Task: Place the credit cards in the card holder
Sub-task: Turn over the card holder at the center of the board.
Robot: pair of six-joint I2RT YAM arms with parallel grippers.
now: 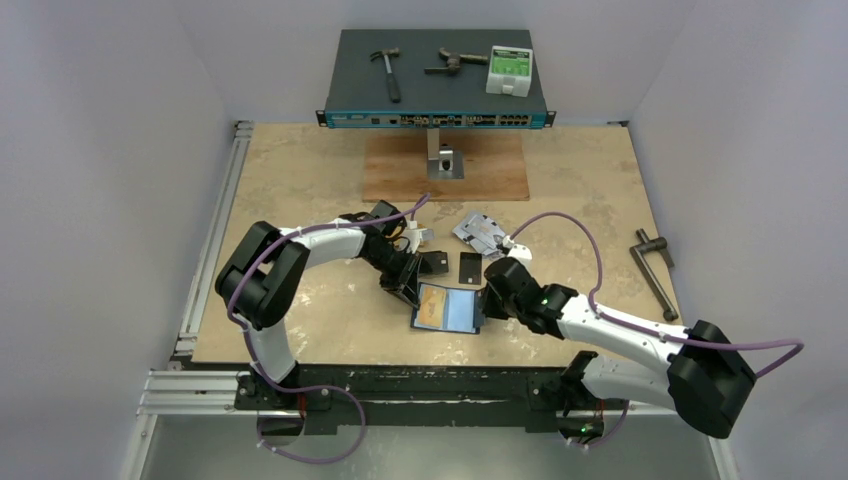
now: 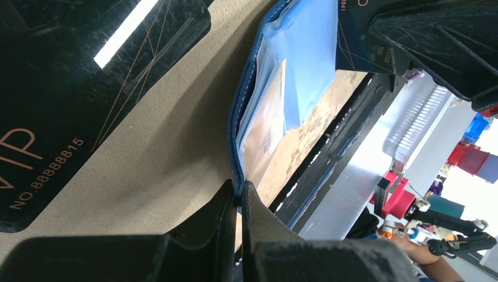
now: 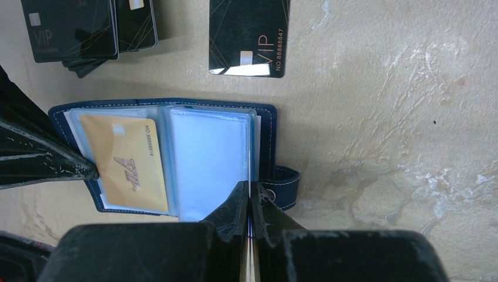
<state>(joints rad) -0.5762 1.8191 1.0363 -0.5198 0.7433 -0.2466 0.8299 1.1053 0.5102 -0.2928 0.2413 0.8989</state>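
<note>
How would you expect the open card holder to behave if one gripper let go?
Probably floppy: the card holder is a folding cover with thin clear sleeves, held open by the left gripper and right gripper, each pinching an edge, so it may fold shut. It looks thin and light, so a push would likely slide it.

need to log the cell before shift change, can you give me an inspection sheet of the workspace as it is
surface: beige mottled table
job's things: navy card holder lies open, one gold card in its left sleeve; black cards and silver-grey cards loose behind it
clutter: network switch carrying hammer and white box; wooden board; dark metal tool at right
grippers: left gripper shut on the card holder's left edge; right gripper shut on its right edge
cables: purple cables loop along both arms
surroundings: plain pale walls, metal rail on left
</note>
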